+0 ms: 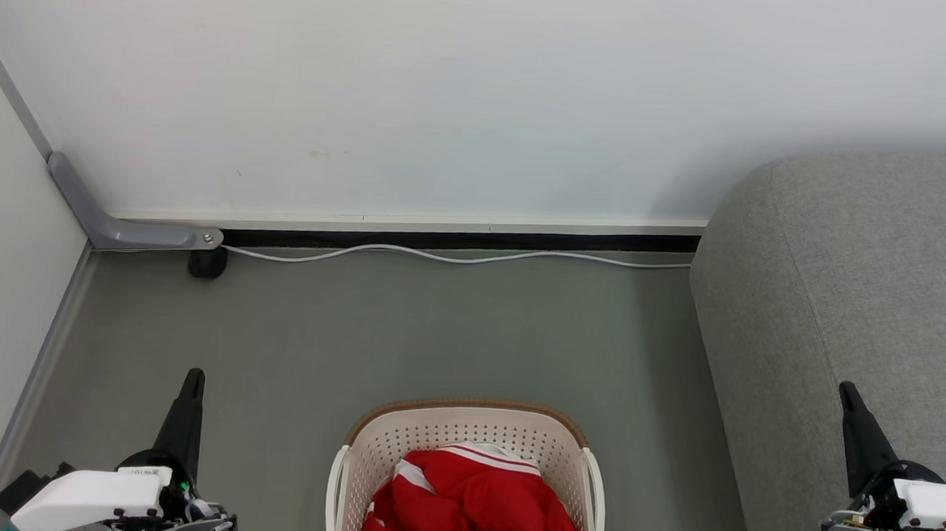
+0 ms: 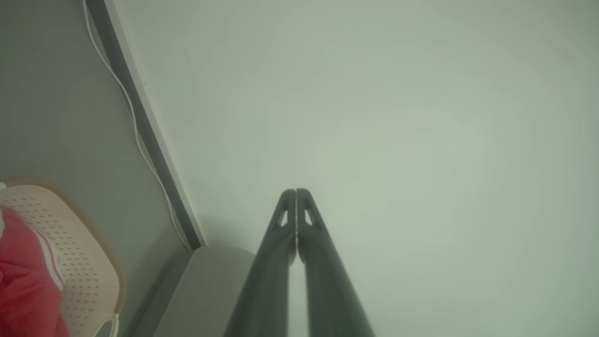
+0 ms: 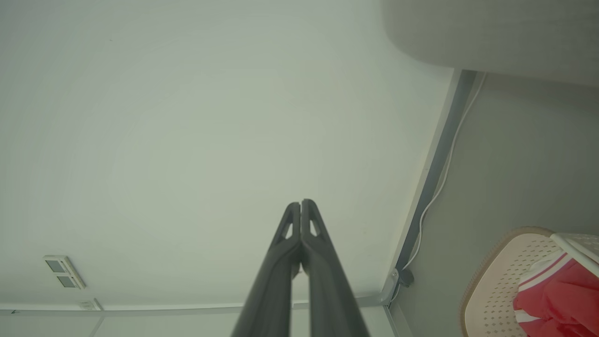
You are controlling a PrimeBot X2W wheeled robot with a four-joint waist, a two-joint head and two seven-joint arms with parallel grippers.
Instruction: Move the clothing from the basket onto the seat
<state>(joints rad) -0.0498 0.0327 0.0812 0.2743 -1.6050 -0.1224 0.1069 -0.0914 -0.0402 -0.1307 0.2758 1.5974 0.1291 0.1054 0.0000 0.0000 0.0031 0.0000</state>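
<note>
Red clothing (image 1: 473, 504) with white stripe trim lies bunched in the cream perforated basket (image 1: 464, 429) on the floor at bottom centre. The grey seat (image 1: 852, 301) rises at the right. My left gripper (image 1: 194, 376) stands shut at lower left, well left of the basket, empty. Over the seat's front edge at lower right my right gripper (image 1: 845, 390) is shut and empty. The left wrist view has shut fingers (image 2: 296, 192) against the wall, with the basket (image 2: 79, 252) and clothing (image 2: 23, 281) at lower left. In the right wrist view, shut fingers (image 3: 300, 203), basket (image 3: 496, 276), clothing (image 3: 561, 299).
A white wall runs across the back with a white cable (image 1: 457, 256) along its base. A grey bracket with a black wheel (image 1: 208, 261) sits in the left corner beside a side panel (image 1: 2, 289). Grey floor (image 1: 437, 336) lies between basket and wall.
</note>
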